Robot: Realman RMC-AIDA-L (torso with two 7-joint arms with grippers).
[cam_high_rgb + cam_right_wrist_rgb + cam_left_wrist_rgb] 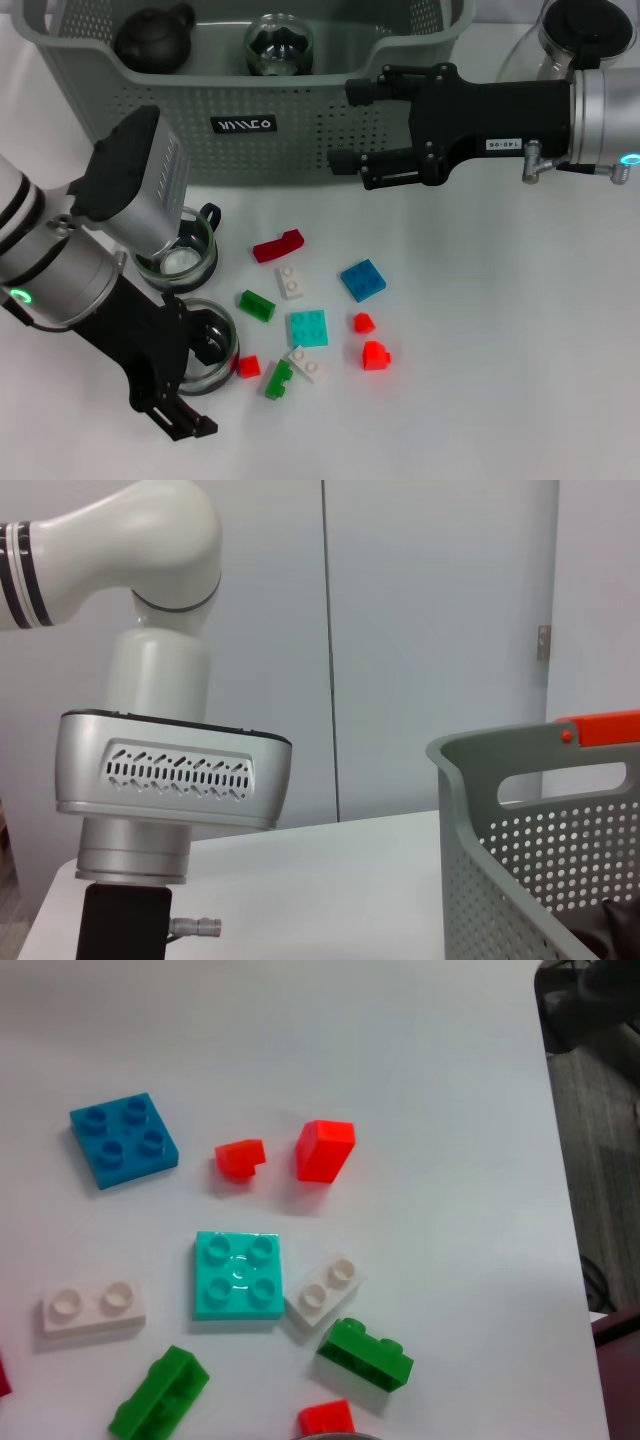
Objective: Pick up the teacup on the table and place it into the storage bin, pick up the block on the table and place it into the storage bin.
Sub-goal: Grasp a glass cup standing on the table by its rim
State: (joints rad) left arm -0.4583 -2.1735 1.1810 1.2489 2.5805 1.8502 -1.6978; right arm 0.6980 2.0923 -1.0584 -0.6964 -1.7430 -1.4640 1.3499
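Note:
Two glass teacups stand at the table's left: one with a green rim (180, 258), and one nearer the front (207, 348) that my left gripper (195, 385) is down at. Loose blocks lie to its right, among them a teal plate (308, 328) (238, 1275), a blue plate (362, 280) (123, 1140), a red block (376, 355) (325, 1150) and a green brick (256, 305). The grey-green storage bin (300, 140) (520, 850) stands at the back and holds a glass cup (278, 45). My right gripper (342, 125) hovers open and empty in front of the bin's front wall.
A dark teapot (150, 38) lies in the bin's left part. A glass teapot (585, 30) stands at the back right, behind my right arm. More small blocks, a long red one (278, 245) and white ones (290, 282), lie mid-table. Bare white table spreads to the right.

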